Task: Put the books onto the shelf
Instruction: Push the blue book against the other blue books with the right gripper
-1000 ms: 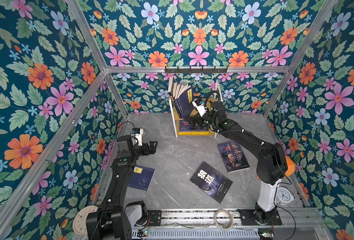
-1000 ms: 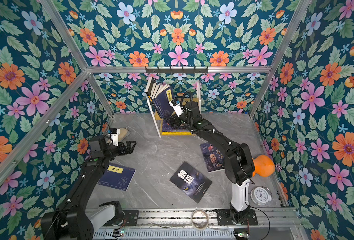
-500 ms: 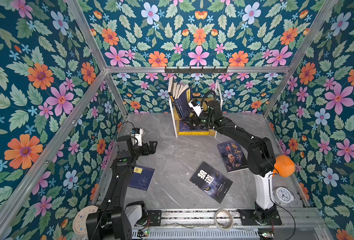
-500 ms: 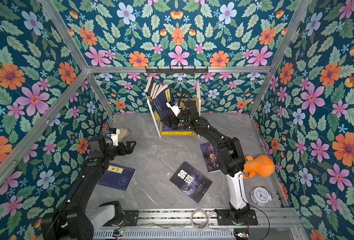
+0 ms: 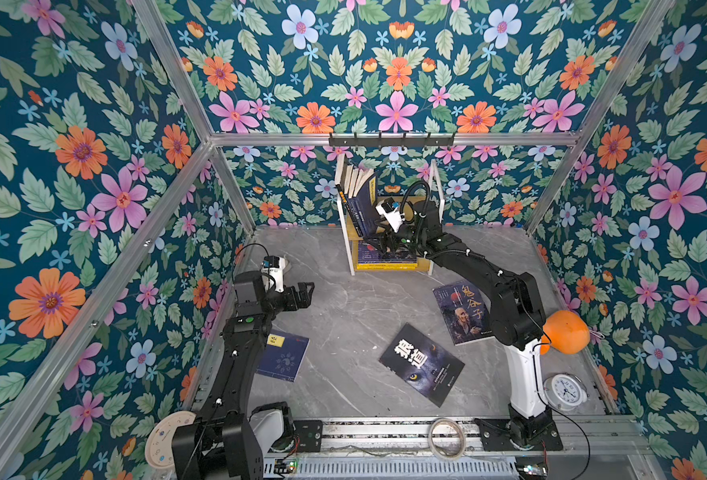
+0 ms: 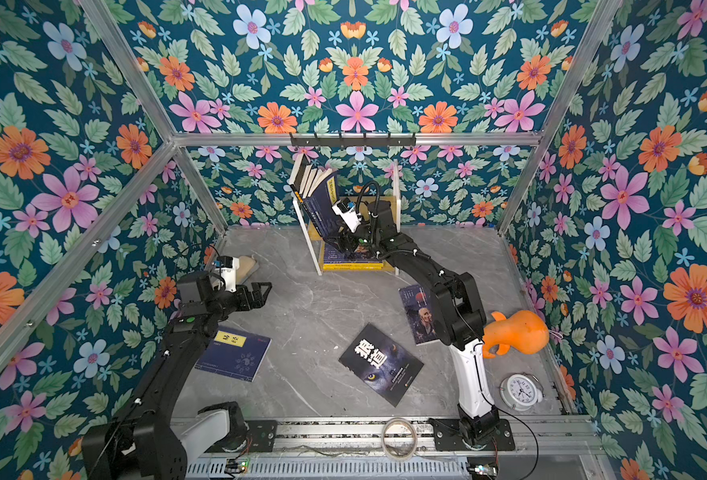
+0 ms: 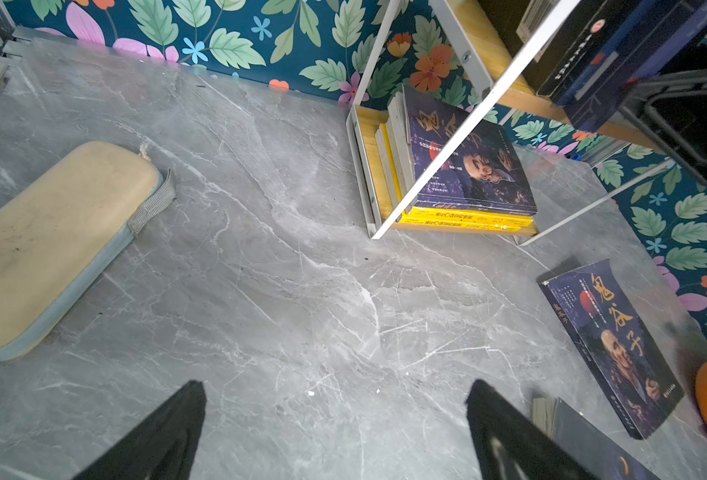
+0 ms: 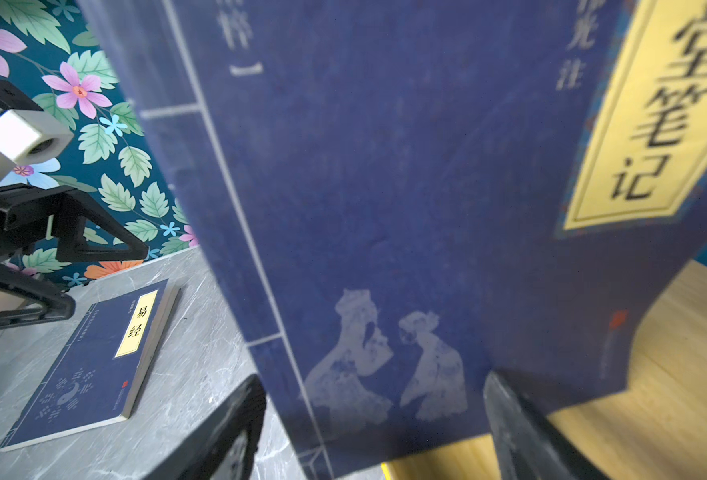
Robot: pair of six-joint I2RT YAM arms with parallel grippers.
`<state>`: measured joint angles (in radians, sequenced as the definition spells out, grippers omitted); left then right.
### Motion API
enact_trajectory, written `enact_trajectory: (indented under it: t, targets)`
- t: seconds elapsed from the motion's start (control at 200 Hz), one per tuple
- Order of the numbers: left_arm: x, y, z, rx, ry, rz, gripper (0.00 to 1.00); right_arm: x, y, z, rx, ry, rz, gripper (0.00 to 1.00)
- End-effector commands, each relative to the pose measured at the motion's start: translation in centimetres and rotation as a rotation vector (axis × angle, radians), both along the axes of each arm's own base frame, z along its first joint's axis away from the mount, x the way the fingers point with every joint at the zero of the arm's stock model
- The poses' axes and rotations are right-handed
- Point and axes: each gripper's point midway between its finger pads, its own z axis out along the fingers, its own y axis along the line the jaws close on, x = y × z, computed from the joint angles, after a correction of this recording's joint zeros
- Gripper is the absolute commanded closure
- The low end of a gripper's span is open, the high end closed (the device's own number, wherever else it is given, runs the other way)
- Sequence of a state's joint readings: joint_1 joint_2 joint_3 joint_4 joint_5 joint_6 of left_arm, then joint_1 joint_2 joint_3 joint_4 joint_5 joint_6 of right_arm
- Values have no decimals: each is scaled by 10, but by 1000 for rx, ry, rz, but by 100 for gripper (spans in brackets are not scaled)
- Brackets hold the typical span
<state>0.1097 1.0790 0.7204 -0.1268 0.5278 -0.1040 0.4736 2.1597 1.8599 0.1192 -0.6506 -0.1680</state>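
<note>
The right pincer (image 8: 374,382) stood at the shelf's (image 8: 655,374) upper board, jaws apart on either side of the lower edge of a leaning navy book (image 8: 385,187). The blurred cover filled the wrist view and the fingers (image 8: 227,436) were cut off by the frame, so whether they pressed it could not be told. In both top views the tips were lost behind the wrist camera (image 5: 389,212). More upright books (image 5: 356,183) leaned beside it, and a flat stack (image 7: 468,166) lay on the lower board. The left pincer (image 7: 335,386) hung wide open over bare table (image 7: 281,291), holding nothing. Three more lay on the table: a navy paperback (image 5: 283,357), its corner under the left arm (image 5: 239,353), a wolf-eyed dark book (image 5: 422,363), and a dark book with an old man's face (image 5: 464,313), its edge hidden by the right arm (image 5: 468,262).
</note>
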Motion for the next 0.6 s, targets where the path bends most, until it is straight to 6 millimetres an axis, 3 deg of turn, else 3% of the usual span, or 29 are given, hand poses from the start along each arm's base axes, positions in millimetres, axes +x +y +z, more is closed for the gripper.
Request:
enact_trajectory:
  t: [0.0, 0.345, 0.595]
  targets:
    - [4, 1, 6, 7, -32, -3, 0, 2, 0, 2, -9, -33, 5, 21]
    - [3, 1, 4, 8, -30, -2, 0, 8, -5, 4, -8, -56, -22, 34]
    - [3, 2, 4, 6, -29, 0, 0, 12, -4, 6, -11, -64, -27, 37]
